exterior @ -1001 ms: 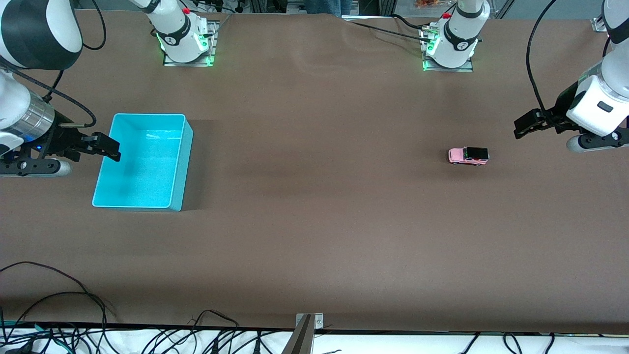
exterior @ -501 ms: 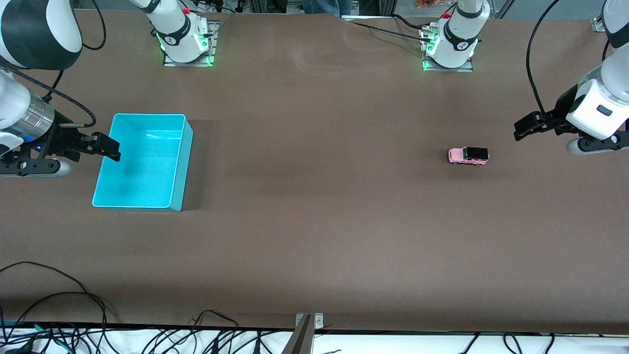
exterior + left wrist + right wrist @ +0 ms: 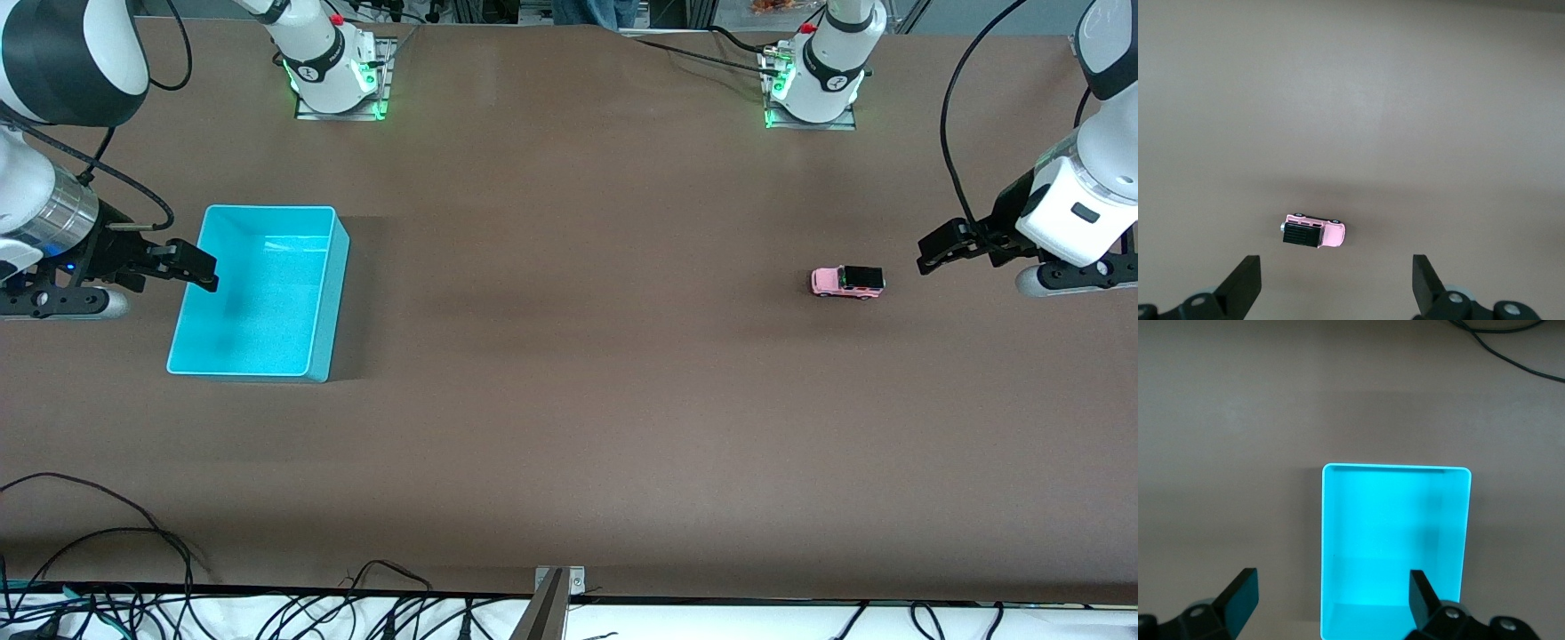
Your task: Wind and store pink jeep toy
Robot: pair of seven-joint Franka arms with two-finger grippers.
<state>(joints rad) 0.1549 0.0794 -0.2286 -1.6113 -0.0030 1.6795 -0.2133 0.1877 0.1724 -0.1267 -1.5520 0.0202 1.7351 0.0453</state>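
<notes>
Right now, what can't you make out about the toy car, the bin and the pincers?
- pink jeep toy: winding part too small, front and left wrist views.
- turquoise bin: lower end cut off, right wrist view.
- left pincer, right pincer: bodies cut off by wrist views' edges.

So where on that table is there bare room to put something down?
Nearly everywhere: the brown stretch between the turquoise bin and the pink jeep toy is bare, as is the strip nearer the camera. The right gripper hangs over the bin's edge; the left gripper, fingers open, hangs beside the jeep.
</notes>
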